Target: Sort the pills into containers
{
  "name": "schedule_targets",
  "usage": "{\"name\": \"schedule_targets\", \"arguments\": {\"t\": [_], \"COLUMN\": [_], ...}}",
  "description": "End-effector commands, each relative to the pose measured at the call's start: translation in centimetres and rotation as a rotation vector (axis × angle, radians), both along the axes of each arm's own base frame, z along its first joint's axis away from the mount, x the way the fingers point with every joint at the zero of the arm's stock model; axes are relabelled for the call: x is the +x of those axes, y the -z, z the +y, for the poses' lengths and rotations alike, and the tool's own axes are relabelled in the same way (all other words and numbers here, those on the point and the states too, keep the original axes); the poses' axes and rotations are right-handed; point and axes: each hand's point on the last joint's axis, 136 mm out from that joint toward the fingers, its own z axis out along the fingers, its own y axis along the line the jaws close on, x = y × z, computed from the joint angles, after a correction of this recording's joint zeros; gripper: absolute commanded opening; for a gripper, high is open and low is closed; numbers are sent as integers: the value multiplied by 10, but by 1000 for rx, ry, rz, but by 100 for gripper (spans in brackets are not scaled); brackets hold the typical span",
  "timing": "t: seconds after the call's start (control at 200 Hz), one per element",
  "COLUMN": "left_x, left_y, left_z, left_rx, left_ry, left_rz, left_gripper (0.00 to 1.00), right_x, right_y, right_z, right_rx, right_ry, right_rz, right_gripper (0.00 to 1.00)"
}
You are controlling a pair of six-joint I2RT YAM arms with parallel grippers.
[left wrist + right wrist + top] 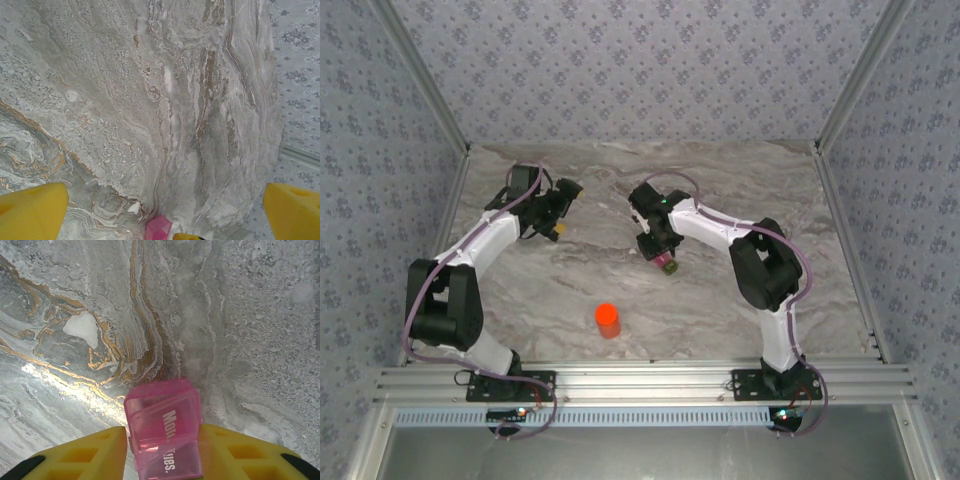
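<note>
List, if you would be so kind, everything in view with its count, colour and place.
marble-patterned table: one, grey-beige, under everything.
translucent pink and olive-green plastic pill box: one, pink and olive, mid-table, gripped from both sides.
orange-red cylindrical bottle: one, orange-red, upright near the front edge, centre.
left gripper: one, yellow fingers, open, over the table's left rear.
right gripper: one, yellow fingers, shut on the pill box.
</note>
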Motion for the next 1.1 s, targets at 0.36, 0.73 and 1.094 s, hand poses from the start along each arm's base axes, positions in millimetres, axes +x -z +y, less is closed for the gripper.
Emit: {"name": "schedule_targets", "arguments": {"t": [0.36, 0.73, 1.094], "left_x": [5, 9, 7], "left_y": [-4, -7, -2], "left_z": [-4, -23, -49], "left_rx": [-22, -43, -58], "left_ry": [6, 116, 239], "left_rz": [-11, -25, -21], "left_gripper": [100, 100, 100], "right_x": [6, 18, 25], "right_y": [-4, -35, -32], "right_z": [-4, -11, -13], "right_rx": [-2, 18, -6], "right_ry": [11, 74, 115], "right_rz": [4, -79, -95], "right_gripper": [6, 0, 0]}}
